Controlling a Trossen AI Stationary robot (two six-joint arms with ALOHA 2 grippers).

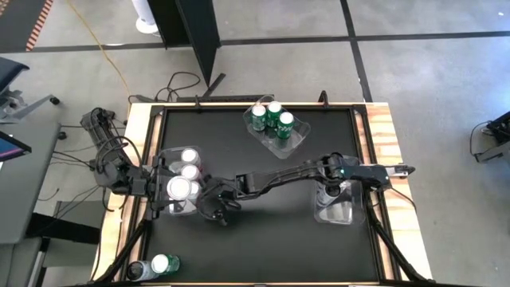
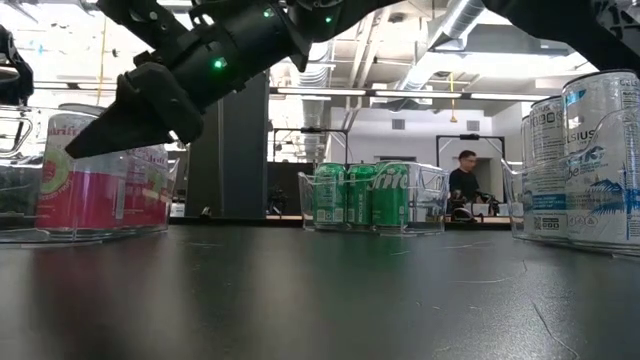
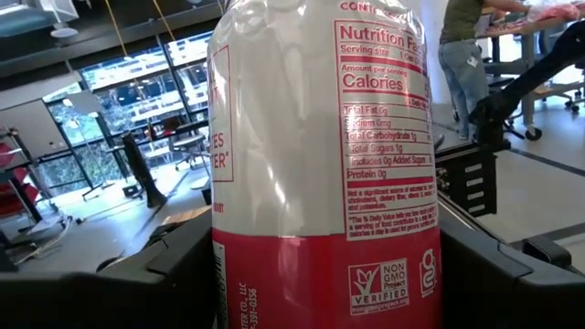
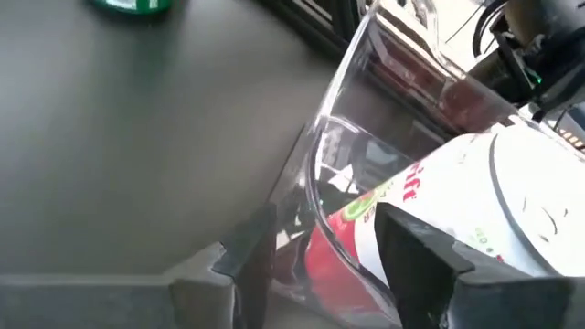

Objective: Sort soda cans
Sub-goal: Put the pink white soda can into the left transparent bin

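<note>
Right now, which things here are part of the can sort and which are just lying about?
Job:
- red/pink cans in left bin, one held by left gripper
- green cans in far bin
- silver cans in right bin
- loose green can, loose dark can
- right gripper beside left bin

Lying about:
- cables on floor
- person in background

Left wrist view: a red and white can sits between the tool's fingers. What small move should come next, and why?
Probably lower the red can into the left bin and open the left tool. That tool grips it over this bin, where three similar cans already stand. The right tool is open beside the bin's wall.
</note>
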